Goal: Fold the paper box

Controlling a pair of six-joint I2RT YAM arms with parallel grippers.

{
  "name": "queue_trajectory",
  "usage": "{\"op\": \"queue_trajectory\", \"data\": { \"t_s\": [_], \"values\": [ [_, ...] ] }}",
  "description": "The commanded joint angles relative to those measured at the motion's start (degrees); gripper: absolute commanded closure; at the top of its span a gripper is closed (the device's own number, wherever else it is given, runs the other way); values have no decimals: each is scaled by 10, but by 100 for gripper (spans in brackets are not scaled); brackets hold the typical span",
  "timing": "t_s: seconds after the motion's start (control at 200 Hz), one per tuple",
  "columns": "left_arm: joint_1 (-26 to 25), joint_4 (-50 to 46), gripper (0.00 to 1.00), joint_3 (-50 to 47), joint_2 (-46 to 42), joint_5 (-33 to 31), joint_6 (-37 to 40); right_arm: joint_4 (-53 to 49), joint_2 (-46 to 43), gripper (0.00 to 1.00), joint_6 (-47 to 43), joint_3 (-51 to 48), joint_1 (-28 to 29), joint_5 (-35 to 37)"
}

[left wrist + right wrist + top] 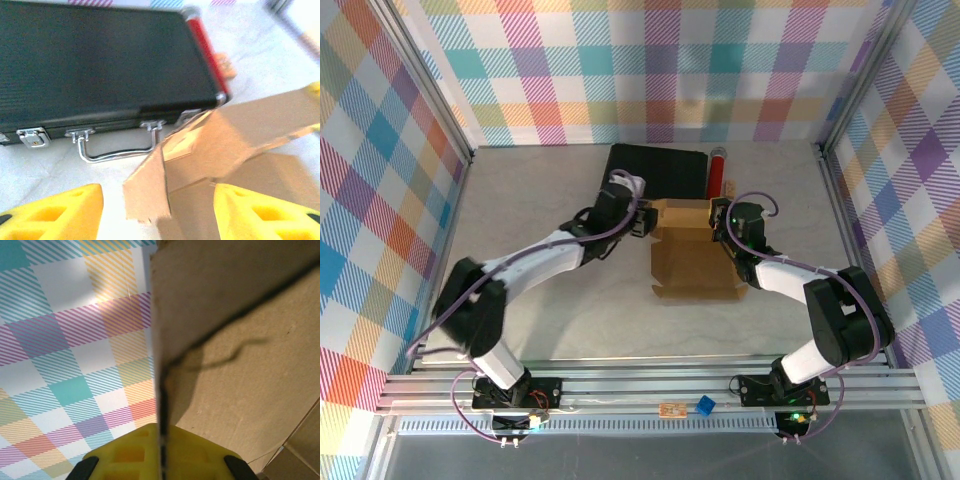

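The paper box [692,262] lies near the middle of the counter [550,300]. It is brown cardboard, half raised: the flat base points toward me and a panel stands up along the far side. My right hand [161,450] is clamped on the right end of that upright panel. In the right wrist view the sheet's thin edge runs straight down between the yellow pads, which are pressed together on it, and the rest of the cardboard spreads off to the right. My left hand [157,200] is at the box's far left corner with its fingers [60,212] spread apart. A loose flap [147,187] with a ragged lower edge stands in the gap between them, and I cannot tell whether either finger touches it. Just behind the box lies a black case [655,168], flat on the counter, with its metal handle [117,150] and latches facing the cardboard and a separate red tube beside its right end. Checked walls [380,150] enclose the counter on three sides.
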Motion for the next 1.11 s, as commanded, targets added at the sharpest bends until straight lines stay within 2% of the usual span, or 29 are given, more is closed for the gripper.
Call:
{"op": "queue_trajectory", "data": {
  "t_s": [0.0,0.07,0.14,0.195,0.265,0.43,0.65,0.9,1.1],
  "values": [
    [47,-23,44,-33,-80,98,-40,18,10,100,0,21,-2,-10],
    [107,-24,52,-56,-88,139,-30,15,12,100,-3,23,-2,-14],
    [160,-14,62,-53,-60,191,-13,14,14,100,-3,24,-2,-16],
    [176,-19,71,-30,-22,213,21,11,15,100,-2,25,-2,-18],
    [178,-19,75,5,33,231,60,3,15,100,-4,29,-2,-19],
    [171,15,75,66,135,265,105,-7,21,100,-12,42,-2,-27],
    [140,38,72,104,199,303,137,-6,34,100,-17,54,-2,-27],
    [105,56,70,75,182,293,151,-5,38,100,-20,55,-1,-26],
    [98,67,70,27,147,283,151,8,40,100,-29,52,-1,-32]
  ]
}}
